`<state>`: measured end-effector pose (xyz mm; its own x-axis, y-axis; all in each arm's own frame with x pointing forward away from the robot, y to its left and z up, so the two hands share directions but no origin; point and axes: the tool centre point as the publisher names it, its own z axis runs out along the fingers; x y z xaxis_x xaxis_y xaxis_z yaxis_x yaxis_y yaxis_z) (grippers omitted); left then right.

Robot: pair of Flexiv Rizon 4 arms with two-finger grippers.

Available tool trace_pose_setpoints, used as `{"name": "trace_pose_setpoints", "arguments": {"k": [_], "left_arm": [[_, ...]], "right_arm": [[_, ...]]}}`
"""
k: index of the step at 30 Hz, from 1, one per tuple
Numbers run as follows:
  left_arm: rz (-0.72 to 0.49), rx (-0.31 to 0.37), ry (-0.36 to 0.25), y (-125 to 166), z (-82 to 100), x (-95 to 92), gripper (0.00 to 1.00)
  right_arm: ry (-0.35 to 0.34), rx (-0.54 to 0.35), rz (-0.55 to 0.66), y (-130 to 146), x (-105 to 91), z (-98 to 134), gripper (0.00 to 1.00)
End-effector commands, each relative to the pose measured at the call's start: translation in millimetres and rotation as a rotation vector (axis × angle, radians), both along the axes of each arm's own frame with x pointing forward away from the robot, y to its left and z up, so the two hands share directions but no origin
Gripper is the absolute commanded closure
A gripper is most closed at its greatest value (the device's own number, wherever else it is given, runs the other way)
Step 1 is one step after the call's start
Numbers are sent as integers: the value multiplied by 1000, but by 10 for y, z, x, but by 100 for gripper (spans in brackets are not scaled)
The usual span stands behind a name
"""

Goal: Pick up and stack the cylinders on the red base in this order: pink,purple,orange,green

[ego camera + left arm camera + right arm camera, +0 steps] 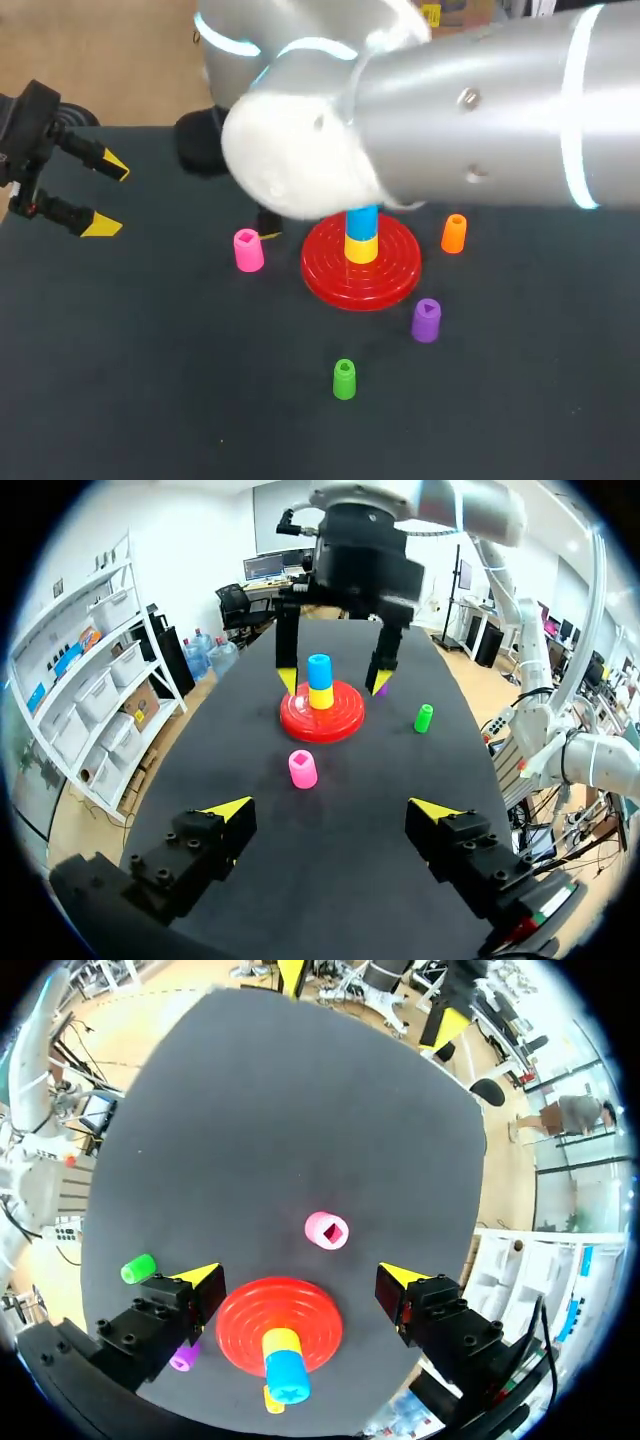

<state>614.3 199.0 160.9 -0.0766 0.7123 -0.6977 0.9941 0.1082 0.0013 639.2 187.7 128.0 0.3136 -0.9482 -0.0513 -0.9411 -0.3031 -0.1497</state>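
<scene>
Fingers apart, the right gripper [300,1276] hangs over the red base [240,1322] and its post [285,1360]; the left gripper [332,808], likewise spread, sits aside. The pink cylinder [248,250] stands beside the base.

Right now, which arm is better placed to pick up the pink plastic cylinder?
Right: the right gripper, open, hangs over the round red base, the pink cylinder just ahead; the open left gripper is farther off.

Open room around pink cylinder [248,250], red base [395,282] near it, right arm [470,120] overhanging the base
</scene>
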Motion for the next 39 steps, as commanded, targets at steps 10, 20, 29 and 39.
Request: {"name": "trace_pose_setpoints", "arguments": {"k": [10,20,29,39], "left_arm": [[1,-2,-4,4,-7,-11,0],[1,-2,-4,4,-7,-11,0],[1,-2,-4,4,-7,-11,0],[1,-2,-4,4,-7,-11,0]], "right_arm": [[112,17,54,144,35,-370,0],[184,72,67,210,53,-446,0],[184,72,67,210,53,-446,0],[125,2,57,333,230,-672,0]]}}
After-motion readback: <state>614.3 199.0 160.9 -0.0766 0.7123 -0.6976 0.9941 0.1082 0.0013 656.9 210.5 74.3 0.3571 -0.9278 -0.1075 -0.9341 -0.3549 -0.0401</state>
